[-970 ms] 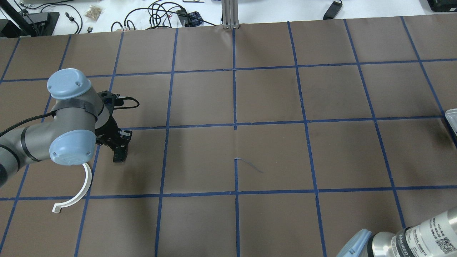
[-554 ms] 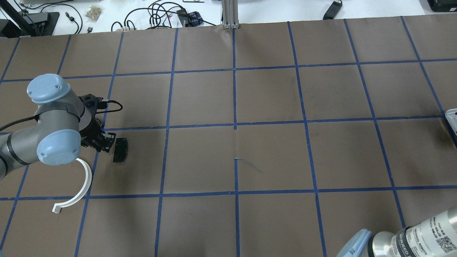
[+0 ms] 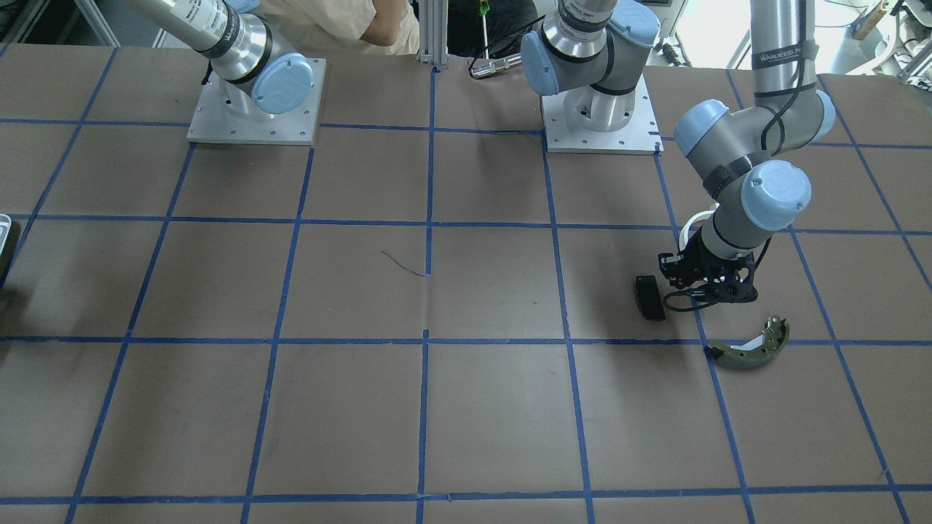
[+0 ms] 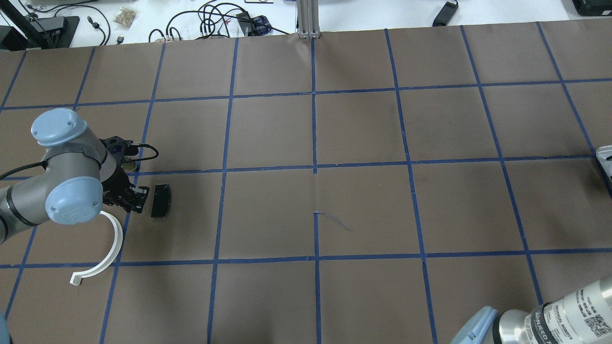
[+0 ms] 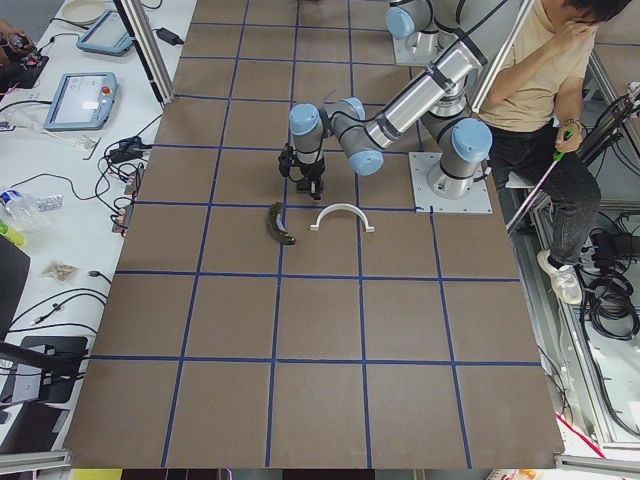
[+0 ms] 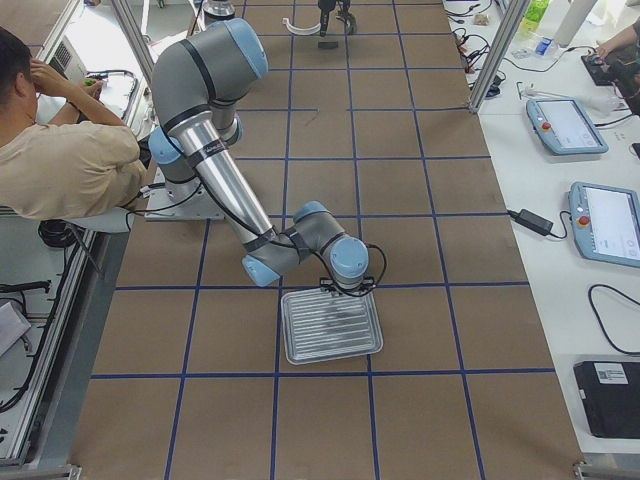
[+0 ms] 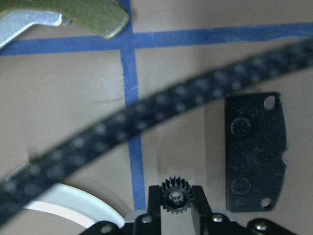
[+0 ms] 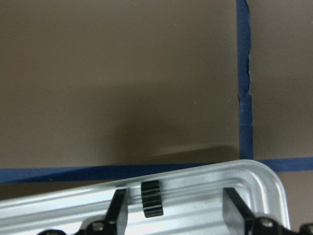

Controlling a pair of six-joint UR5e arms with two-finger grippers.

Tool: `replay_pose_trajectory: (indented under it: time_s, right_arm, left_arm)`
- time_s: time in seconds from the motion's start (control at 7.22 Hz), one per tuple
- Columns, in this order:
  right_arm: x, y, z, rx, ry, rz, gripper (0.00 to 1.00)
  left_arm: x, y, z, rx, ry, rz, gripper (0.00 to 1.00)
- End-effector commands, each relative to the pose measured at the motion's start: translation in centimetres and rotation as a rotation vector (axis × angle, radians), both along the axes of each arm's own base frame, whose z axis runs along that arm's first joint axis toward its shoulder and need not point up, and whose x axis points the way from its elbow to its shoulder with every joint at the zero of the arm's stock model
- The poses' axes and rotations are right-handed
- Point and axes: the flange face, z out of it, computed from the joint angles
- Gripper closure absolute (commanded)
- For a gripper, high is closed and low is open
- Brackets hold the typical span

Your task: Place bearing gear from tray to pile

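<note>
A small black bearing gear (image 7: pixel 177 195) is gripped between the fingertips of the left end effector (image 4: pixel 135 203), which is closed on it just beside the black plate (image 4: pixel 161 200), on the plate's long side. Whether the gear touches the surface (image 4: pixel 363 210) cannot be told. The plate is seen lying flat, with a hole in two of its corners. A white half-ring (image 4: pixel 107 248) is found near the plate, beyond the end effector and toward the robot's side, and an olive-green brake shoe (image 3: pixel 750 349) is found near the plate on the side away from the robot; neither is touched by the plate. A blurred black cable (image 7: pixel 146 122) is seen crossing the left wrist view in front of the plate. Well apart from the plate, at the opposite end of the surface, the tray (image 6: pixel 330 325) is set flat. Over its rounded corner the right end effector (image 8: pixel 176 205) is held with its jaws spread wide, gripping nothing, and a second gear (image 8: pixel 152 198) is seen standing on edge in the tray, just beside one finger (image 8: pixel 119 203).
</note>
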Motion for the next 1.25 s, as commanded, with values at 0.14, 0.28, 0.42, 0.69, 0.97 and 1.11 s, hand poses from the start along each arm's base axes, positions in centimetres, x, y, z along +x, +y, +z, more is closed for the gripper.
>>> replay_pose_trajectory:
  time_s: [0.14,0.28,0.42,0.69,0.97,1.11]
  right_arm:
    - [-0.3,-0.1,0.4,0.007,0.012,-0.031,0.77]
    - [-0.5,-0.3,1.2,0.001,0.024,-0.049,0.86]
    - [-0.7,-0.2,1.7,0.012,0.034,-0.097,0.9]
    - [0.1,0.3,5.8,0.002,0.071,-0.208,0.96]
    - [4.4,0.0,9.9,0.016,0.035,-0.406,0.97]
    - [8.9,-1.0,9.7,0.044,0.017,-0.478,0.96]
  left_arm:
    - [-0.8,-0.3,1.0,-0.013,-0.005,-0.005,0.0]
    - [-0.7,-1.1,1.6,-0.015,-0.005,0.006,0.0]
    - [-0.8,-1.4,2.7,0.0,0.0,0.012,0.0]
    - [-5.2,-3.9,7.8,-0.005,-0.011,-0.021,0.0]
    - [-12.5,-5.6,16.3,0.031,-0.009,-0.11,0.0]
    - [-14.4,-5.7,21.2,-0.003,-0.019,-0.122,0.0]
